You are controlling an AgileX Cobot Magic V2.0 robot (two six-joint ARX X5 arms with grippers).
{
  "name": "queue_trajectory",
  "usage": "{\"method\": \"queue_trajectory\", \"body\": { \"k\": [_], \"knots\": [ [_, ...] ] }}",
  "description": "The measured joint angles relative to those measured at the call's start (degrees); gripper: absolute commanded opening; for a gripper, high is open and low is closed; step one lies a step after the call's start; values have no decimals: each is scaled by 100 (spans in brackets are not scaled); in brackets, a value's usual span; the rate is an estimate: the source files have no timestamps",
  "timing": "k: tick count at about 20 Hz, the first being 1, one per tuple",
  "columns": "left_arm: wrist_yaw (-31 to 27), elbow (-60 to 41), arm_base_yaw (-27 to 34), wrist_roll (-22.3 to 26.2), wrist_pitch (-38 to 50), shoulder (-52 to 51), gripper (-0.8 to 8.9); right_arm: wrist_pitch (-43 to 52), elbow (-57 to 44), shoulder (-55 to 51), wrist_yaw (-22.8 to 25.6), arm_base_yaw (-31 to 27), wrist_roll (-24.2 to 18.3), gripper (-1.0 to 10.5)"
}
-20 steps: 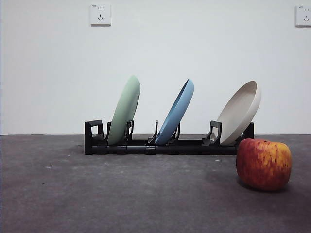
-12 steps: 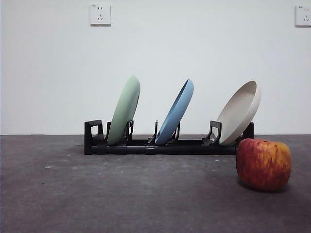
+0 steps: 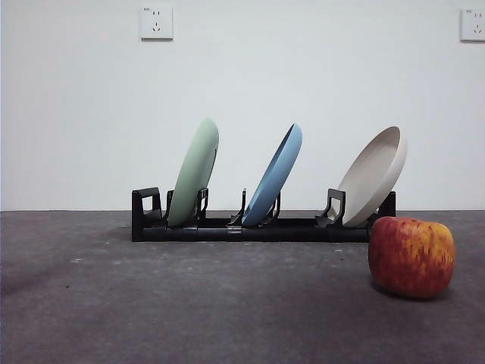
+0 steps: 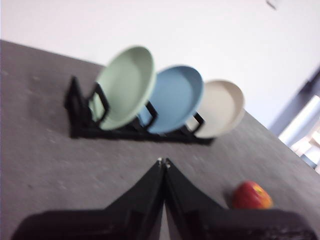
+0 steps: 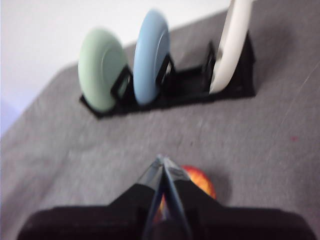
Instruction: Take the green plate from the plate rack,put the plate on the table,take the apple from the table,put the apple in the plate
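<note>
Where the plate rack stands across the dark grey desk, three plates lean in its slots — green plate at one end, blue plate in the middle, beige plate at the other end. Apple: on the desk, just in front of the rack's beige-plate end. Left claw: jaws pressed together, empty, above the desk and apart from the rack. Right claw: jaws together, empty — above the desk, short of the apple.
</note>
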Motion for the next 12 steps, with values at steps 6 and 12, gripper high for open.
{"method": "queue_trajectory", "body": {
  "k": [6, 12],
  "knots": [
    [597, 863, 0, 688, -951, 778, -8, -1410, 1322, 973, -155, 37, -992, -12],
    [1104, 1812, -66, 1655, -2033, 1641, -8, -2791, 2374, 1784, -247, 177, -2024, -12]
  ]
}}
